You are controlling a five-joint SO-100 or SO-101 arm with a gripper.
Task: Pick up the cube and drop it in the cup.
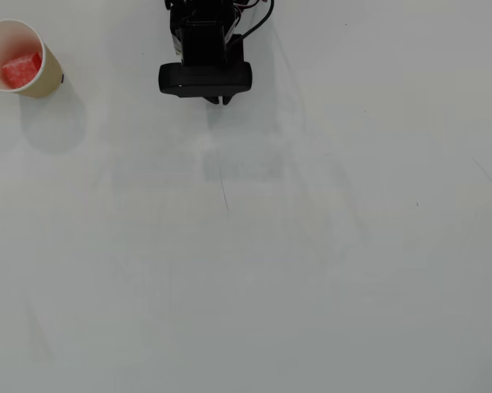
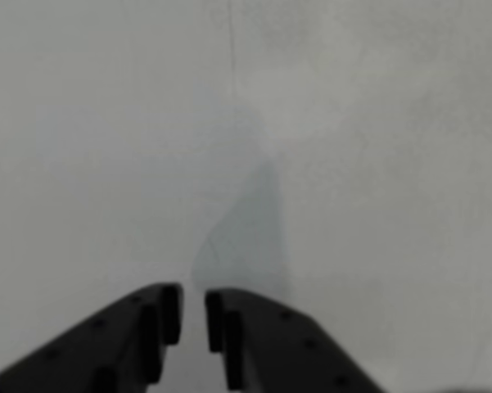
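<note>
The tan paper cup [image 1: 49, 80] stands at the far left top of the overhead view. The red-pink cube [image 1: 21, 70] lies inside it, against the cream inner wall. My gripper [image 1: 221, 100] sits at the top centre of that view, folded back under the black arm, well to the right of the cup. In the wrist view the gripper [image 2: 192, 295] enters from the bottom edge; its two black fingers [image 2: 160, 323] stand nearly together with only a thin gap, and nothing is between them. Cup and cube are out of the wrist view.
The white table [image 1: 254, 246] carries only faint scuffs and a thin dark scratch [image 1: 224, 192] below the gripper. The arm's black body [image 1: 205, 49] and cables stand at the top edge.
</note>
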